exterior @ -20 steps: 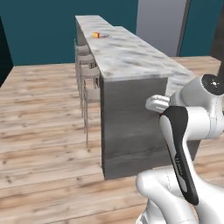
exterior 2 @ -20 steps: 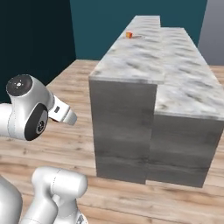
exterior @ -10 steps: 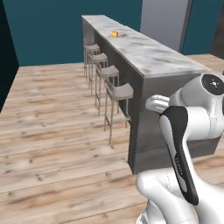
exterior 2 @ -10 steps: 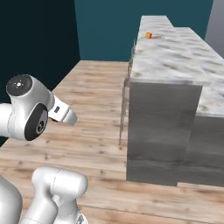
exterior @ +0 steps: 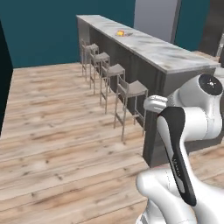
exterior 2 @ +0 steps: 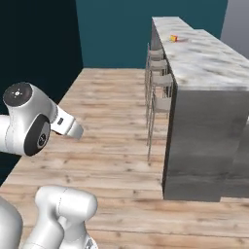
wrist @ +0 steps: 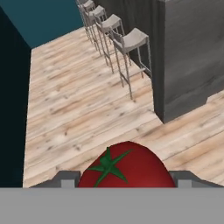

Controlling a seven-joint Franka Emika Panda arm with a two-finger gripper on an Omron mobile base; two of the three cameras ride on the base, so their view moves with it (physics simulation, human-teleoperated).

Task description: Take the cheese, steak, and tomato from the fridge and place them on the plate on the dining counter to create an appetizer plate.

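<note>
In the hand view my gripper [wrist: 124, 180] is shut on the tomato [wrist: 127, 168], a dark red glossy ball with a green stalk star, held between the two fingertips [wrist: 65, 179]. The dining counter [exterior: 148, 46] [exterior 2: 204, 58] has a veined marble top and a dark base and stretches away ahead. Far along its top lies a small orange-yellow piece, the cheese [exterior: 120, 33] [exterior 2: 173, 38]. It is too small to tell whether the plate lies under it. The steak is a small brownish piece beside the cheese, and an edge of the fridge shows at the far right of the left base view.
Several pale stools [exterior: 131, 89] [exterior 2: 158, 73] [wrist: 131, 39] stand in a row along the counter's near side. Wooden floor [exterior: 57, 131] spreads to the left of them. A teal wall [exterior: 43, 26] closes the back, and a dark wall edge [wrist: 13, 109] runs along the left.
The whole picture has shifted, so the base has moved: the counter's end face slid right and the stool side came into view. The arm keeps its pose and its hold on the tomato.
</note>
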